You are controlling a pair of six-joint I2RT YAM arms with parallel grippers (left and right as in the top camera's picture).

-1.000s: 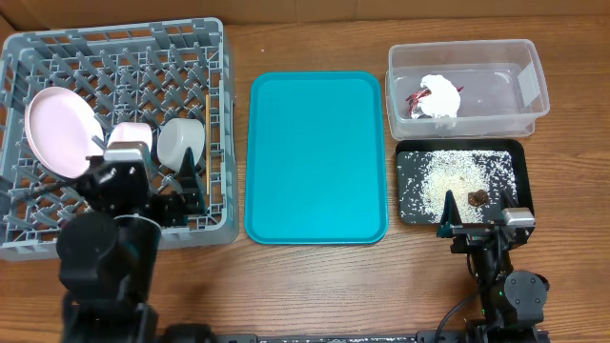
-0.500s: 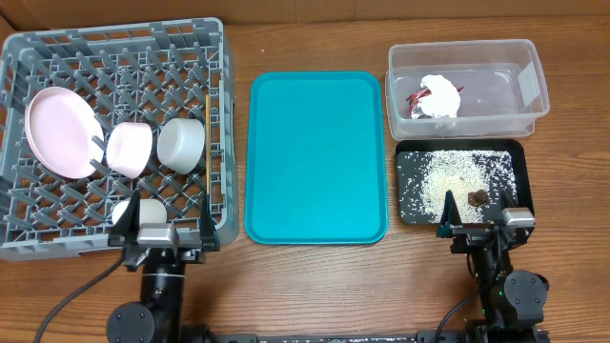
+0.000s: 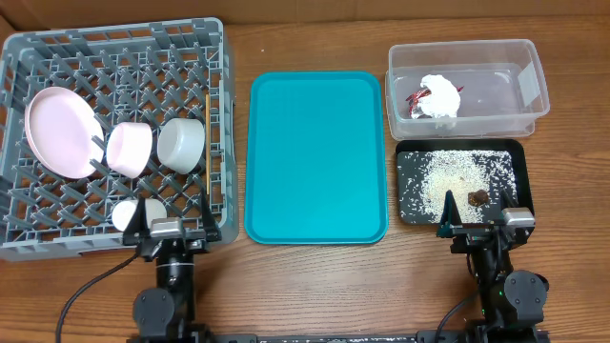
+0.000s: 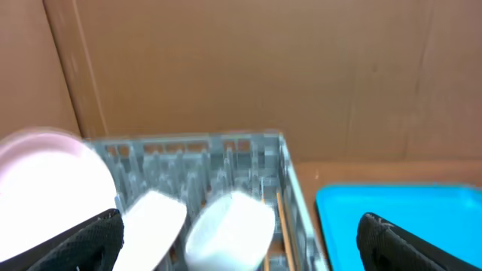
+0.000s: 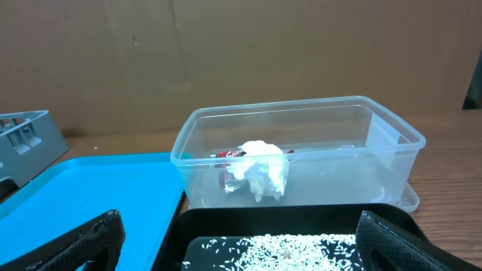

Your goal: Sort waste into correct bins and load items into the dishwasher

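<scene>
The grey dish rack (image 3: 124,67) at the left holds the pale pink plate (image 3: 59,131), small pink dish (image 3: 130,149), grey-green bowl (image 3: 179,143), white cup (image 3: 127,215) and chopsticks (image 3: 207,133). The clear tub (image 3: 505,95) at the back right holds the white paper wad (image 3: 439,97) and red scraps (image 3: 417,99). The black tray (image 3: 412,162) with white grains lies in front of it. My left gripper (image 3: 173,229) is open and empty at the rack's front edge. My right gripper (image 3: 477,229) is open and empty at the black tray's front edge. The left wrist view shows the plate (image 4: 45,177), bowl (image 4: 230,229) and gripper (image 4: 242,248).
A flat teal tray (image 3: 316,157) lies between the rack and the bins. A brown lump (image 3: 477,197) sits among the grains in the black tray. The right wrist view shows my gripper (image 5: 241,248), the tub (image 5: 376,143) and the wad (image 5: 260,169). A cardboard wall stands behind the table.
My left arm has drawn back from over the rack to the rack's front edge, open and empty. The white cup now shows in the rack's front row. The right arm has not moved.
</scene>
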